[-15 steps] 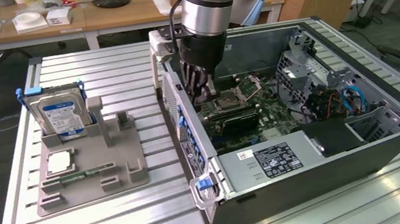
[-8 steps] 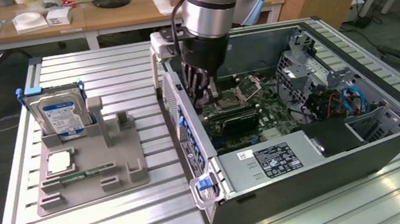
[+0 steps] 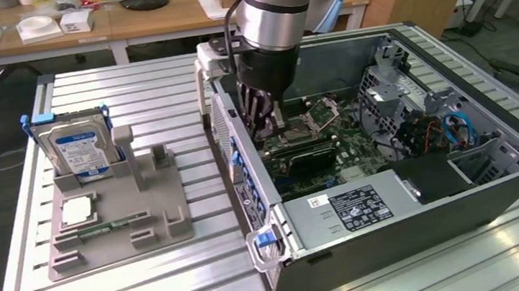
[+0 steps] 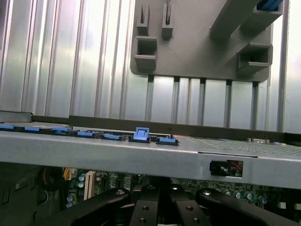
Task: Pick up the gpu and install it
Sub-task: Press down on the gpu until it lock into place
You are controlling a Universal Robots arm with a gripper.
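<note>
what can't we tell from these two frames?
- Exterior view: the gripper fingertips sit down inside the computer case, so whether the gpu is between them can't be made out.
- Wrist view: the case wall crosses in front of the motherboard, hiding the slot.
- Hard drive label: too small to read.

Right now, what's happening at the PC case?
The arm has its gripper down inside the open computer case, just above the motherboard, fingers closed. A dark card, apparently the gpu, lies on the board just below them; it isn't gripped. The hard drive stands in the grey holder on the table outside the case.
</note>
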